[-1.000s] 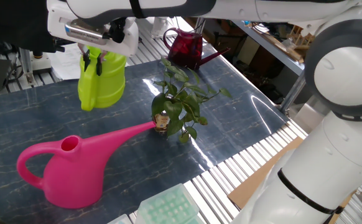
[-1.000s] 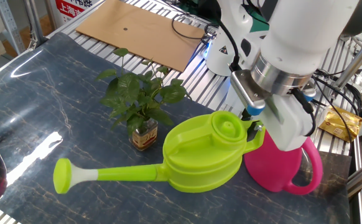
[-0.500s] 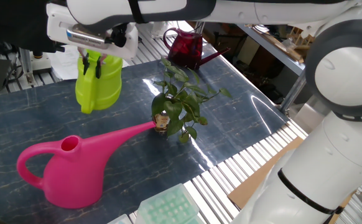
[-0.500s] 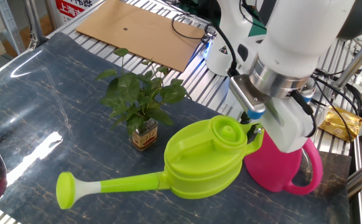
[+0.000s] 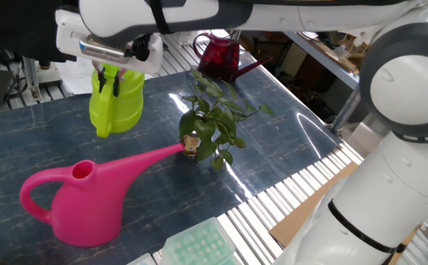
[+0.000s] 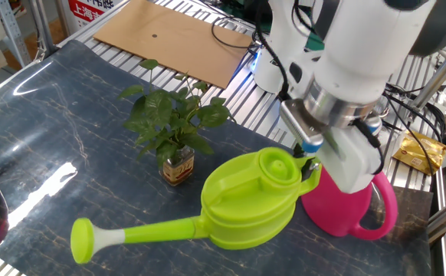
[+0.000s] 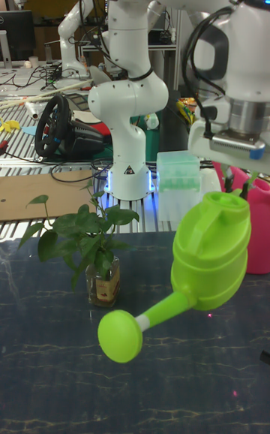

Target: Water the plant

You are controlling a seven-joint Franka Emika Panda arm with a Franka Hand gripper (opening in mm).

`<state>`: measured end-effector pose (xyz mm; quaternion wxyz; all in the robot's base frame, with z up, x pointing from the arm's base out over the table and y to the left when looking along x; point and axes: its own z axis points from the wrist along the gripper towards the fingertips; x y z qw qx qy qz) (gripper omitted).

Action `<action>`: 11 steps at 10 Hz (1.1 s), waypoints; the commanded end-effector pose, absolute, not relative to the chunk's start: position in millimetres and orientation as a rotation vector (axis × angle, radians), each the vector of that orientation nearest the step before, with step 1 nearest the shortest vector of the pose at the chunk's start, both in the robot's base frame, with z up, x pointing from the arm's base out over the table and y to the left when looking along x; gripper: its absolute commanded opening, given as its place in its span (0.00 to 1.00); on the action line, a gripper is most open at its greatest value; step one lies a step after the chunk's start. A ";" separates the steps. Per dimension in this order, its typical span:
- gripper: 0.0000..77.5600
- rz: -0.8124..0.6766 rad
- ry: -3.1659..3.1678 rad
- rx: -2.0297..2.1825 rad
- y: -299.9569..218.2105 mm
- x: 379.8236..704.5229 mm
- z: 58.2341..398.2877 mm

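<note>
The plant (image 5: 212, 118) (image 6: 173, 121) (image 7: 81, 241) is a small leafy sprig in a little brown labelled jar (image 6: 178, 167), standing on the dark table. My gripper (image 5: 109, 78) (image 6: 309, 164) (image 7: 250, 180) is shut on the handle of a lime-green watering can (image 5: 116, 103) (image 6: 246, 201) (image 7: 210, 254). The can hangs above the table, tilted, with its spout head (image 6: 83, 239) (image 7: 120, 336) low and beside the jar, not over the leaves.
A pink watering can (image 5: 81, 199) (image 6: 353, 208) stands with its spout tip clear of the jar. A dark red can (image 5: 220, 57) stands at the table's far edge. A pale green tray (image 5: 199, 246) (image 7: 178, 171) and a cardboard sheet (image 6: 169, 34) lie off the mat.
The gripper has lowered the lime-green can slightly, and the spout head has dipped a little lower. The plant and the pink can have not moved.
</note>
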<state>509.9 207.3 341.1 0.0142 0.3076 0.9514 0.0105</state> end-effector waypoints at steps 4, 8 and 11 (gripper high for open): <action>0.02 0.057 2.931 0.876 207.3 521.7 280.1; 0.02 0.065 2.914 0.842 211.5 518.2 254.9; 0.02 0.062 2.926 0.797 213.2 518.6 236.8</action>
